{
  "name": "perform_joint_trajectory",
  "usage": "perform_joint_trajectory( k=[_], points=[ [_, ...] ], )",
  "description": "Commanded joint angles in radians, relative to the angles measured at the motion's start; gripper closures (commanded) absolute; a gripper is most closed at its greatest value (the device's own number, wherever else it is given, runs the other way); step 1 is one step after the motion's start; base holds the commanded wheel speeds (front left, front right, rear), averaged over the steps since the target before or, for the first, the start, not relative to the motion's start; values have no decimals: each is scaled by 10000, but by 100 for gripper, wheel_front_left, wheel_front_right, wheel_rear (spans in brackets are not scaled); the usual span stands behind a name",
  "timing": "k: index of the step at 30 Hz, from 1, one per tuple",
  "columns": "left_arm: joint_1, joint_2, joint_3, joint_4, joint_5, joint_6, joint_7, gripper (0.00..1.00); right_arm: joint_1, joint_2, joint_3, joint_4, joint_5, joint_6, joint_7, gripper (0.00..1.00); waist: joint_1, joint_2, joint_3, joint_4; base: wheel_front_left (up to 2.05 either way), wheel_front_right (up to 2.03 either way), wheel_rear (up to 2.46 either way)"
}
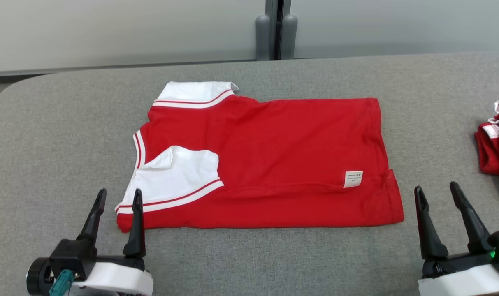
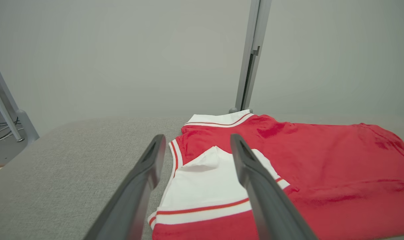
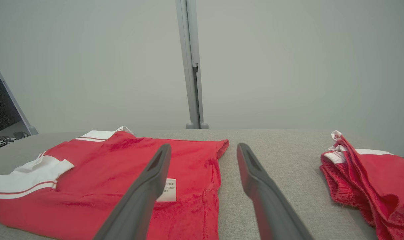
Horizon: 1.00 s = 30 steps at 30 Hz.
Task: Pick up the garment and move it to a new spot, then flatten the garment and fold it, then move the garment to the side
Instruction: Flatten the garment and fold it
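The garment is a red shirt with white, red-striped sleeves and collar, lying folded flat in the middle of the grey table. A small white label shows near its right end. My left gripper stands open at the garment's near left corner, one fingertip over the white sleeve edge, holding nothing. In the left wrist view the garment lies ahead and to the right of the open fingers. My right gripper is open just off the garment's near right corner, empty. The right wrist view shows the garment ahead and to the left.
A second red and white piece of clothing lies bunched at the table's right edge; the right wrist view shows this clothing too. A grey post and pale wall stand behind the table. The table's left corner is rounded.
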Motion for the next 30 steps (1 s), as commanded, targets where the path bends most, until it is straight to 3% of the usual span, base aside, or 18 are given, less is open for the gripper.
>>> perform_joint_trajectory(
  k=[1, 20, 26, 30],
  points=[
    [250, 110, -3, -39, 20, 99, 101, 0, 268, 54, 4, -152, -66, 0, 119, 0, 0, 0, -239, -30, 0, 0, 0],
    [519, 281, -60, 138, -228, 153, 428, 0, 535, 42, 34, 17, 172, 0, 265, 0, 0, 0, -607, -25, 0, 0, 0],
    [-18, 247, -199, 759, -507, -141, 804, 0, 252, -57, 18, 382, 344, 0, 352, 0, 0, 0, -314, 94, 0, 0, 0],
    [-516, 139, -253, 1773, -871, -490, 1028, 0, -75, -112, 157, 1295, 524, 0, 347, 0, 0, 0, 46, 143, 0, 0, 0]
  ],
)
